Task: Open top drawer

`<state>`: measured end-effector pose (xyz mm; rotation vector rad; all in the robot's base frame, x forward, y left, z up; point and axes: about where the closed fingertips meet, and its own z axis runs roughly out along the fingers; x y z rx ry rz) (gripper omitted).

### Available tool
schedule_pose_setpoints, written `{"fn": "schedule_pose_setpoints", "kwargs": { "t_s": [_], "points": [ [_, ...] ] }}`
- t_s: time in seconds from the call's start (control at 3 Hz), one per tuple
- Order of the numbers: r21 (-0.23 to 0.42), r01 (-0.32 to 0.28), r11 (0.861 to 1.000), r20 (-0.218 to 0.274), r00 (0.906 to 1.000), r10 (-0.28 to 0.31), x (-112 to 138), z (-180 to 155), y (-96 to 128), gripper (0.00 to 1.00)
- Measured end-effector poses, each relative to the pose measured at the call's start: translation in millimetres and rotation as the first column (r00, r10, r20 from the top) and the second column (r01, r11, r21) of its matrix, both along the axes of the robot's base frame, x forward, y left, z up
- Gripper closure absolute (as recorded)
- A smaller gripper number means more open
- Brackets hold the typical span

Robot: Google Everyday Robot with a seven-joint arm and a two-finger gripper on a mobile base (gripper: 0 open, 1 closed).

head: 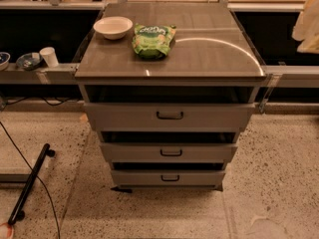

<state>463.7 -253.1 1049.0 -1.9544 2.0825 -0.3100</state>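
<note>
On cabinet top (209,59), bowl (113,27) & green bag (153,40); top drawer (124,116) below; claw (308,19) far right, grip unclear.

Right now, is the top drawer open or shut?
Shut: top drawer sits back under the countertop, no interior showing. Claw at right edge, clear of handle.

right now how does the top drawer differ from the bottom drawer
The top drawer is the widest and tallest front; the bottom drawer is narrower and shorter. The top drawer sits under the tabletop, the bottom drawer by the floor. Both are grey with black bar handles. The gripper is at the upper right edge, touching neither.
</note>
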Motion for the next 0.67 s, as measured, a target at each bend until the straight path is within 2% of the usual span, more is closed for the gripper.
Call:
{"fn": "schedule_pose_setpoints", "kwargs": {
  "t_s": [0.33, 0.67],
  "points": [
    [0.005, 0.012, 1.000, -0.007, 0.9999, -0.012, 0.7, -0.7, -3.4, 0.89],
    [0.005, 0.012, 1.000, -0.007, 0.9999, -0.012, 0.8, 2.1, -3.5, 1.00]
  ]
}}
